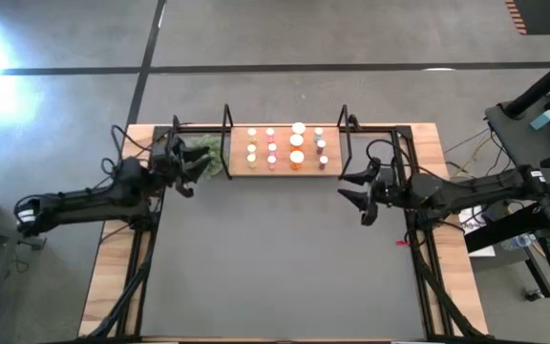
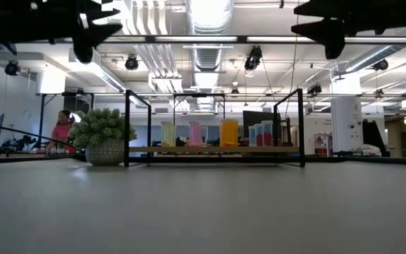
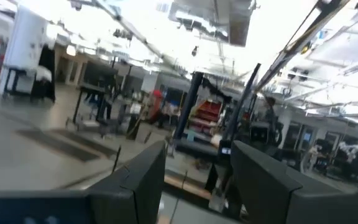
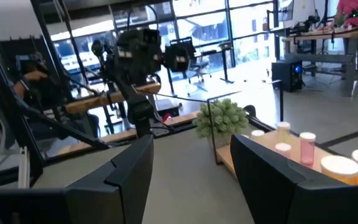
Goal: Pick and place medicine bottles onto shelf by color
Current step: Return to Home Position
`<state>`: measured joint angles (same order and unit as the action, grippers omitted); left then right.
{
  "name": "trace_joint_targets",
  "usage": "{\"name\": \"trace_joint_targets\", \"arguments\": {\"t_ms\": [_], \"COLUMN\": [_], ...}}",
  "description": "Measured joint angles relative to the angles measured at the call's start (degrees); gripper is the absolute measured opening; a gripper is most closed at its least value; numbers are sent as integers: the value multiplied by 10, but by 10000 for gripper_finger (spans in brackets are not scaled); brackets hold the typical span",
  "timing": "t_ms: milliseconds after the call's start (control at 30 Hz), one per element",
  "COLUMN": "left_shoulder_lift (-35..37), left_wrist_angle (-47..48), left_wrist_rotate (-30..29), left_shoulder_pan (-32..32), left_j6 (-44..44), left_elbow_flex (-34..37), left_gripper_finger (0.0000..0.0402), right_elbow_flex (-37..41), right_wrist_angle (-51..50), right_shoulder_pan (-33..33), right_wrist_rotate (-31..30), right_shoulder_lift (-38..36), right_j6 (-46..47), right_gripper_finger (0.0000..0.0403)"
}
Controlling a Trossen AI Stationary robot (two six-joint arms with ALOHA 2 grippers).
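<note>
The left end effector [image 1: 195, 174] is held above the far left part of the counter [image 1: 108, 268], close by a small green plant [image 1: 208, 153]. Its fingers are spread apart and nothing is gripped between them. The shelf [image 1: 238, 168] is set at the far middle of the counter, just right of the plant. The medicine bottles [image 1: 297, 141] are stood upright on it in four rows sorted by colour, which from the left are yellow-green, pink, orange with wider caps, and pale. The right end effector [image 1: 344, 186] is held over the dark grey mat [image 1: 275, 258], near the shelf's right front corner, with its fingers parted wide and empty. In the low view both end effectors are seen raised well above the surface.
</note>
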<state>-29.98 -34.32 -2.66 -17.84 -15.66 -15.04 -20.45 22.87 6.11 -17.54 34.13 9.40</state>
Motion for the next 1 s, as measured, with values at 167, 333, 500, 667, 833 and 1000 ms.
{"name": "trace_joint_targets", "arguments": {"t_ms": [167,333,500,667,833,1000], "left_shoulder_lift": [1,12,30,47,50,42], "left_wrist_angle": [-32,-32,-40,-24,-24,-23], "left_wrist_rotate": [0,0,25,33,35,35], "left_shoulder_pan": [0,0,0,0,0,0], "left_j6": [-28,-47,-77,-111,-107,-107], "left_elbow_flex": [47,83,118,145,145,145], "left_gripper_finger": [167,167,167,167,167,167], "right_elbow_flex": [48,86,125,165,198,197], "right_wrist_angle": [44,68,93,143,181,159], "right_shoulder_pan": [0,0,0,0,0,0], "right_wrist_rotate": [0,0,0,0,-1,-5], "right_shoulder_lift": [0,0,0,0,0,1], "right_j6": [29,62,83,115,151,180], "right_gripper_finger": [206,206,206,206,206,206]}}
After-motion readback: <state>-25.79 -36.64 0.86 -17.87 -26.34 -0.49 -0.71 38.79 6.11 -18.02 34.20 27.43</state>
